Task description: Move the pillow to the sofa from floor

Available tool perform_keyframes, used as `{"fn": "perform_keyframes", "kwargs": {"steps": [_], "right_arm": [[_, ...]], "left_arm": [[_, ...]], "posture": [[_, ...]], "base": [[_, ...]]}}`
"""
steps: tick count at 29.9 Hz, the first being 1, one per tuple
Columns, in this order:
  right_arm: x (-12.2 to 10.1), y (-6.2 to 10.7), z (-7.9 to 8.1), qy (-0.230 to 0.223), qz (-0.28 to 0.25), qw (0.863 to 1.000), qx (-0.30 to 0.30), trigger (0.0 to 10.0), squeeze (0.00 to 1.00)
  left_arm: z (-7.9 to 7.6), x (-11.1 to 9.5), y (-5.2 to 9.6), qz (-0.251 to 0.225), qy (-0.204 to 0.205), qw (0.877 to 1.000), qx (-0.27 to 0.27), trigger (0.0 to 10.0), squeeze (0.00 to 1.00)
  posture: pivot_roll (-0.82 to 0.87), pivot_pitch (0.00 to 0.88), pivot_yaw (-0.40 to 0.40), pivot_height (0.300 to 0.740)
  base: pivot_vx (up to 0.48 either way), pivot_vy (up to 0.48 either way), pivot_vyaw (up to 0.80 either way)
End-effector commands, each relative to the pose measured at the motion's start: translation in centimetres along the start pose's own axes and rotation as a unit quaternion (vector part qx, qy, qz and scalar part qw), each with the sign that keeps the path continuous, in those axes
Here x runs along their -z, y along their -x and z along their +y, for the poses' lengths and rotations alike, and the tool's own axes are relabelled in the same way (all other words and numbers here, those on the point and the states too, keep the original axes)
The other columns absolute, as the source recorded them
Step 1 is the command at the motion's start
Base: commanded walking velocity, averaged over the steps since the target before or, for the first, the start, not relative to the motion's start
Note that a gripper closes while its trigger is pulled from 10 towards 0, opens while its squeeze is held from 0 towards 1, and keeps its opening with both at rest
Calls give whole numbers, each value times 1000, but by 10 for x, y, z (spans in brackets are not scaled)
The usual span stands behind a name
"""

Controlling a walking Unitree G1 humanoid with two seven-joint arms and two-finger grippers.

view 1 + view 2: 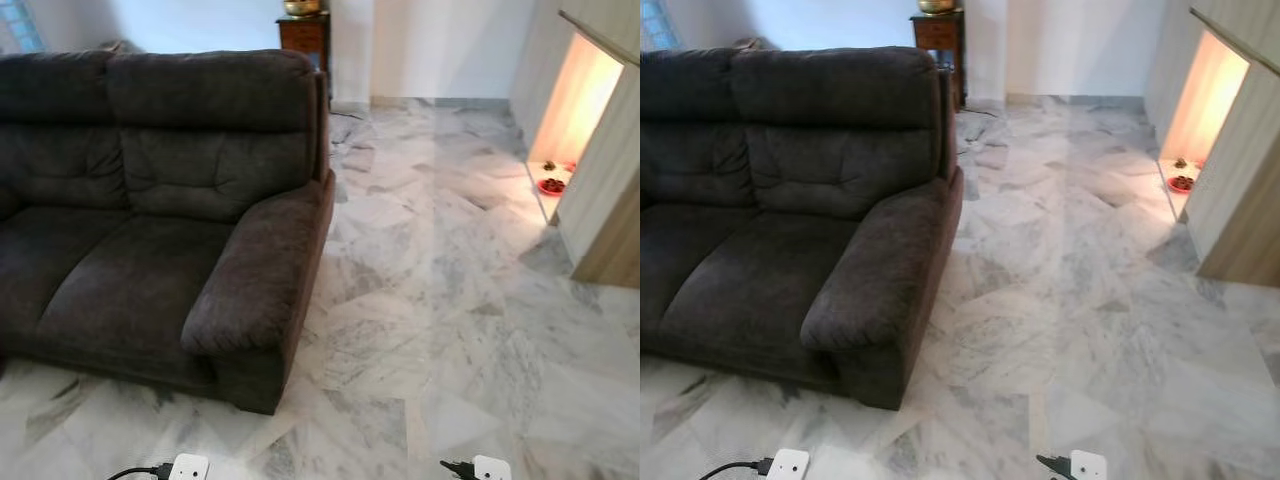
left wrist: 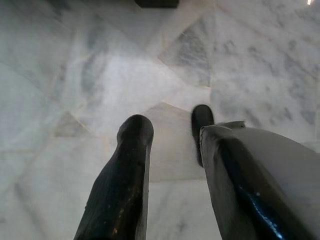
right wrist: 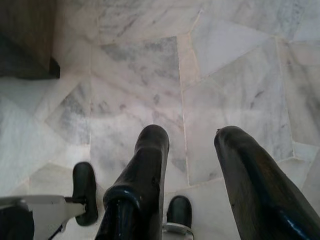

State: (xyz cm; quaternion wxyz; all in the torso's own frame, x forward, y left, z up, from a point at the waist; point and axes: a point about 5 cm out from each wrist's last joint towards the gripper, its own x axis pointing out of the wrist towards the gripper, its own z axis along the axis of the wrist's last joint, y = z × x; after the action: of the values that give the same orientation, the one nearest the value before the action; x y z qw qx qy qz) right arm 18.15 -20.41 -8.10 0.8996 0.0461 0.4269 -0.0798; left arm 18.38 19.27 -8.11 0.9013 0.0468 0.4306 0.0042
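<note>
A dark grey two-seat sofa (image 1: 150, 210) stands on the left, its near armrest (image 1: 262, 275) facing the open marble floor (image 1: 440, 300). Its seat cushions lie bare. Both arms hang low, and their white wrist parts peek in at the lower edge of the eye views. My left gripper (image 2: 177, 129) points down at the floor, open, with nothing between its black fingers (image 2: 127, 180). My right gripper (image 3: 192, 135) also hangs over the marble tiles, open and holding nothing. A dark corner of the sofa's base (image 3: 25, 45) sits close to it.
A dark wooden cabinet (image 1: 305, 35) stands behind the sofa against the white wall. At the right, a wood-panelled unit (image 1: 610, 210) has a lit alcove with a red dish (image 1: 551, 185) on its floor. Wide marble floor stretches right of the sofa.
</note>
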Motion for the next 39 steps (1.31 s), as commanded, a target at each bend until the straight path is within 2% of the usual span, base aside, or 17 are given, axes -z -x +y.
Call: {"fn": "perform_keyframes", "kwargs": {"steps": [1, 7, 10, 12, 15, 18, 22, 39], "right_arm": [[20, 2, 30, -91, 58, 993, -45, 10000, 0], [25, 3, 33, -95, 63, 992, -44, 10000, 0], [29, 4, 39, -94, 67, 992, -58, 10000, 0], [30, 5, 40, -104, 71, 991, -54, 10000, 0], [31, 5, 46, -95, 71, 991, -57, 10000, 0], [33, 6, 37, -94, 69, 992, -55, 10000, 0], [37, 7, 33, -93, 71, 992, -54, 10000, 0], [37, 7, 34, -86, 72, 992, -59, 10000, 0]], "left_arm": [[27, 13, 4, 43, 91, 993, -58, 10000, 0], [28, 17, 5, 54, 91, 992, -65, 10000, 0], [21, 16, 4, 53, 76, 995, -48, 10000, 0], [21, 16, 4, 50, 87, 994, -50, 10000, 0], [20, 18, 4, 53, 88, 993, -50, 10000, 0], [22, 17, 4, 54, 82, 994, -49, 10000, 0], [22, 18, 5, 54, 74, 995, -44, 10000, 0], [26, 18, 5, 53, 80, 994, -47, 10000, 0]], "posture": [[86, 20, 68, 740], [78, 21, 79, 740], [90, 27, 76, 740], [90, 21, 76, 740], [89, 13, 78, 740], [87, 8, 83, 740], [88, 1, 83, 740], [101, 40, 88, 740]], "base": [[0, 0, 0], [0, 0, 0], [0, 167, 0], [0, 262, 0], [0, 265, 0], [0, 308, 0], [0, 382, 0], [0, 444, 0]]}}
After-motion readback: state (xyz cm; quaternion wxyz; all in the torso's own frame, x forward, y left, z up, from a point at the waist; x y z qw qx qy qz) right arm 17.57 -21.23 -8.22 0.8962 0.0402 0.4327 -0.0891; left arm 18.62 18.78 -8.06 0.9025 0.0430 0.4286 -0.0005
